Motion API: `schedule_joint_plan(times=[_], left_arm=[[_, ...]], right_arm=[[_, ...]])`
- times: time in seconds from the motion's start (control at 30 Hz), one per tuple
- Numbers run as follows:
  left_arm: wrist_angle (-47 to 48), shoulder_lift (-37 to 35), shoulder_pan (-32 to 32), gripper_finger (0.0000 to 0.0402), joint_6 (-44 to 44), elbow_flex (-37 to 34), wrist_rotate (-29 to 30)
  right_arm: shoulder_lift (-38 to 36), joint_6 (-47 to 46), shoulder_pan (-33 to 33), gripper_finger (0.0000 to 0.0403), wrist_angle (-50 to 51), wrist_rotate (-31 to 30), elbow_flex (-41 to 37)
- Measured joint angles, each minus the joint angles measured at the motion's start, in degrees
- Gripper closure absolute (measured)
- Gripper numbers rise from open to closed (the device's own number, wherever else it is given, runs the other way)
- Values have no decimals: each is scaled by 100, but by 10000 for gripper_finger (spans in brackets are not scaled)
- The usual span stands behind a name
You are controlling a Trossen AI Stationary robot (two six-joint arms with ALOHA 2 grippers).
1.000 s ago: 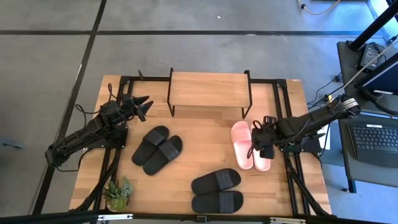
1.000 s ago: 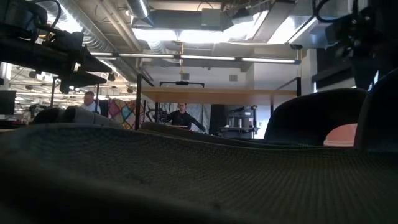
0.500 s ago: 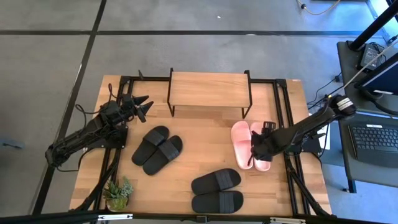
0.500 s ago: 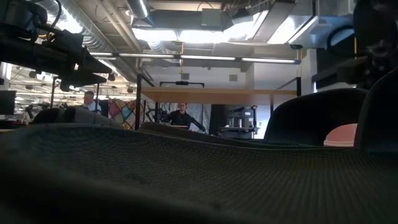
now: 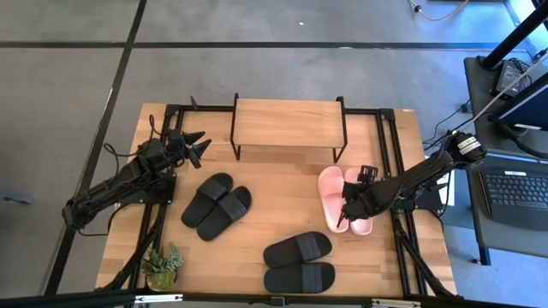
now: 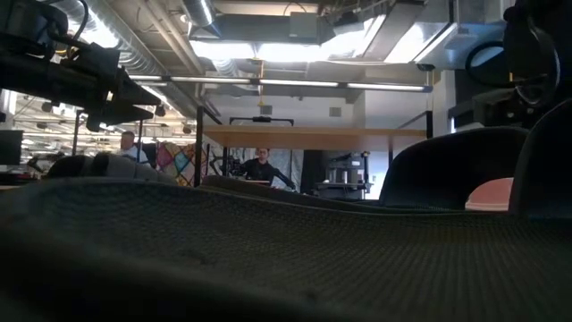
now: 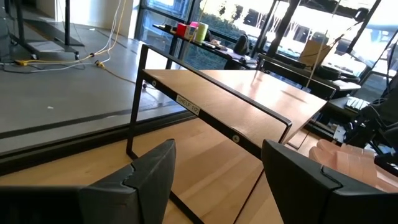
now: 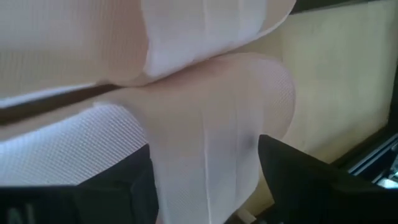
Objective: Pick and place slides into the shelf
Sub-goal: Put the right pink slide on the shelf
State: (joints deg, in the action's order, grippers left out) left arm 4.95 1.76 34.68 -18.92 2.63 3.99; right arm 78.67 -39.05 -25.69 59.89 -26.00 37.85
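While the left gripper waited with its fingers spread and empty above the table's left rear, near the shelf's left legs, the right gripper was down on the pale pink pair at the right side of the table. Its dark fingers stood wide apart on either side of a pink strap, as the right wrist view showed close up; whether they pressed on the strap or only straddled it could not be told.

Around this, one black pair lay left of centre, angled, its two sandals touching. A second black pair lay near the front edge, side by side. A small green plant stood at the front left corner. A laptop sat on a side stand beyond the table's right edge.

From above, the shelf's wooden top was bare. The left wrist view added the open space beneath that top board and a glimpse of pink sandal past it.

The low view was mostly blocked by a dark textured sandal right at the lens; over it showed the shelf board, a sliver of pink, and two people in the room behind.
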Motion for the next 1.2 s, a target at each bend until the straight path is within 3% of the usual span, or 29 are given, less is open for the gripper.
schedule_joint_plan(times=[0.37, 0.9, 1.2], left_arm=[[2, 0, 2, 172, 2, 2, 0], [2, 0, 2, 172, 2, 2, 0], [1, 0, 0, 172, 2, 2, 0]], right_arm=[[0, -308, 2, 168, -1, 242, 2], [-2, -272, 2, 382, -41, 804, 4], [-7, -405, 2, 384, 333, 1102, 165]])
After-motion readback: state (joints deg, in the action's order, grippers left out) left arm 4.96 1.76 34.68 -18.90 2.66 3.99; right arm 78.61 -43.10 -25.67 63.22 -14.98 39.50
